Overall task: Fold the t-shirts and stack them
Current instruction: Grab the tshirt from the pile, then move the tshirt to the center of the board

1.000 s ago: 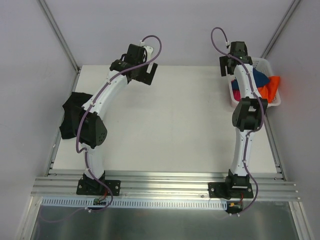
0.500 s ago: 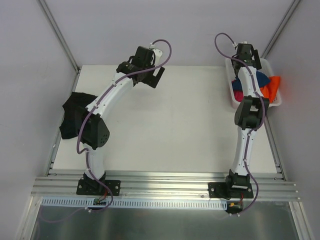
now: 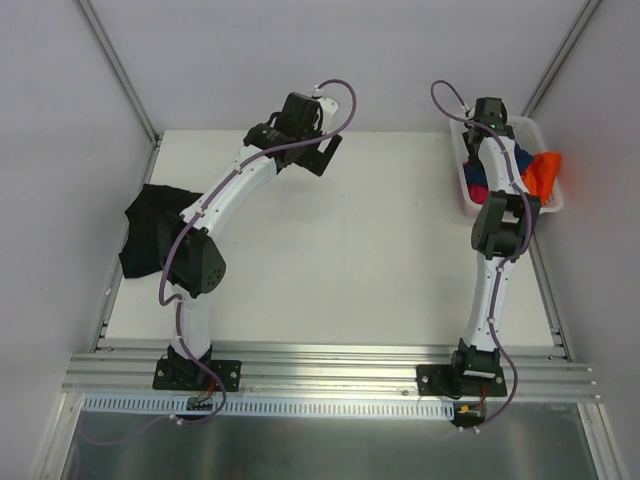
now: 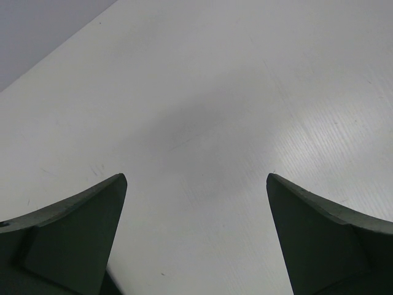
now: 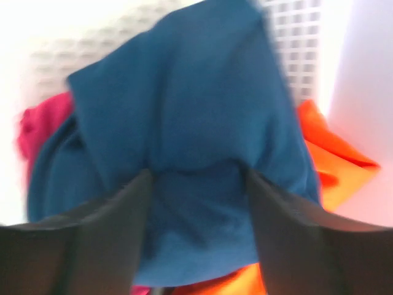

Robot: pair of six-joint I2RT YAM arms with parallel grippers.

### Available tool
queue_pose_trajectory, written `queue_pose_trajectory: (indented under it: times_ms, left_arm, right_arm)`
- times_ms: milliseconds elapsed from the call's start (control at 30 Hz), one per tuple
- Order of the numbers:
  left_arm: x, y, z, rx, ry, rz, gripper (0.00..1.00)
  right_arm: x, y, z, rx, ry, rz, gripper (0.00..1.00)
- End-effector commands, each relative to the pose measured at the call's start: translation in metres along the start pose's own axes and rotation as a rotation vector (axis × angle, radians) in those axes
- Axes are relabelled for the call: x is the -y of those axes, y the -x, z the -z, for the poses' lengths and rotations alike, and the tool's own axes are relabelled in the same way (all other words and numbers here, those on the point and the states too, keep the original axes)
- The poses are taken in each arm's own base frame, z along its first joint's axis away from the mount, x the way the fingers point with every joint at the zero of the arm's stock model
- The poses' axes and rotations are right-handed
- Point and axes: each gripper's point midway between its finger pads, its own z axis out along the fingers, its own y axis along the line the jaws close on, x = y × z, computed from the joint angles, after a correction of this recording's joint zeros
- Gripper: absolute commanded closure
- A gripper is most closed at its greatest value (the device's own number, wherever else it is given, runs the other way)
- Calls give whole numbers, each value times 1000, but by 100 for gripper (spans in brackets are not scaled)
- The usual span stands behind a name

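Note:
A black t-shirt lies crumpled at the table's left edge, beside the left arm's elbow. Other t-shirts sit heaped in the white lattice basket at the back right: a blue one on top, an orange one to its right and a magenta one to its left. My right gripper reaches down into the basket, its jaws apart and straddling a bunched fold of the blue shirt. My left gripper hangs wide open over bare white table at the back centre.
The basket's lattice wall rises close behind the shirts. The orange shirt hangs over the basket's right rim. Grey walls enclose the table on the left, back and right. A metal rail runs along the near edge.
My right gripper has swung right and down into the basket onto the blue shirt, its jaws narrowing. The left gripper has drifted right along the back of the table, still open.

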Motion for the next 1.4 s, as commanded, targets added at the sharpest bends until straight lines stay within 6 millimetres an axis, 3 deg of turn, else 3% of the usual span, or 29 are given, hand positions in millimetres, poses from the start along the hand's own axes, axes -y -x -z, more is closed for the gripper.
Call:
queue_pose_trajectory:
  times_ms: [0, 100, 167, 267, 367, 400, 500, 533, 667, 733, 767, 800, 900, 967, 1033, 1100, 1133, 1200, 1233, 1267, 1300, 1333, 1367]
  left_arm:
    - [-2, 18, 8, 52, 15, 1, 1]
    - [-2, 15, 6, 43, 19, 8, 1]
    - [-2, 12, 5, 35, 21, 14, 1]
    - [-5, 12, 7, 36, 38, 22, 1]
    - [-12, 12, 8, 33, 79, 29, 1]
    - [-17, 12, 9, 33, 108, 39, 1]
    - [-24, 7, 6, 15, 152, 43, 1]
    - [-24, 3, 4, 4, 155, 39, 3]
    - [-40, -3, 3, -11, 220, 78, 3]
    - [-62, -1, 9, 1, 296, 146, 3]
    - [-69, 2, 11, 15, 319, 185, 3]
    - [-77, 5, 13, 25, 339, 210, 2]
    - [-118, 17, 27, 82, 413, 318, 3]
    - [-150, 26, 40, 129, 448, 387, 3]
    - [-182, 27, 53, 158, 491, 437, 1]
    - [-196, 26, 56, 171, 498, 465, 1]
    - [-203, 24, 58, 170, 509, 471, 1]
    - [-213, 18, 58, 163, 525, 482, 1]
    - [-214, 17, 57, 161, 525, 483, 1]
    - [-217, 16, 57, 162, 523, 491, 1]
    - [-217, 15, 55, 158, 518, 494, 1]
    - [-214, 15, 54, 159, 495, 497, 1]
    - [-215, 15, 54, 163, 490, 507, 1]
  right_arm:
    - [-31, -12, 7, -41, 129, 44, 42]
    - [-25, -1, 14, -9, 132, 29, 74]
    - [-9, 13, 26, 33, 93, 8, 99]
    - [16, 39, 54, 121, 57, -63, 99]
    - [53, 69, 106, 251, 33, -153, 99]
    - [67, 81, 132, 312, 33, -183, 99]
    - [78, 96, 174, 403, 71, -247, 99]
    - [85, 102, 201, 457, 95, -268, 99]
    - [64, 121, 266, 587, 299, -356, 99]
    - [38, 132, 297, 649, 437, -340, 99]
    - [33, 137, 328, 719, 513, -335, 99]
    - [25, 143, 341, 751, 563, -360, 99]
    - [14, 160, 408, 908, 701, -375, 99]
    - [8, 167, 439, 968, 794, -406, 100]
    - [16, 174, 463, 1008, 861, -505, 99]
    - [12, 168, 470, 1000, 891, -504, 99]
    - [5, 161, 462, 967, 884, -483, 99]
    - [-33, 125, 407, 759, 884, -459, 99]
    - [-36, 107, 400, 714, 873, -446, 99]
    - [-63, 76, 361, 574, 868, -428, 95]
    - [-73, 49, 342, 460, 864, -422, 83]
    - [-82, 31, 334, 401, 874, -395, 48]
    - [-94, 12, 326, 356, 894, -351, 37]
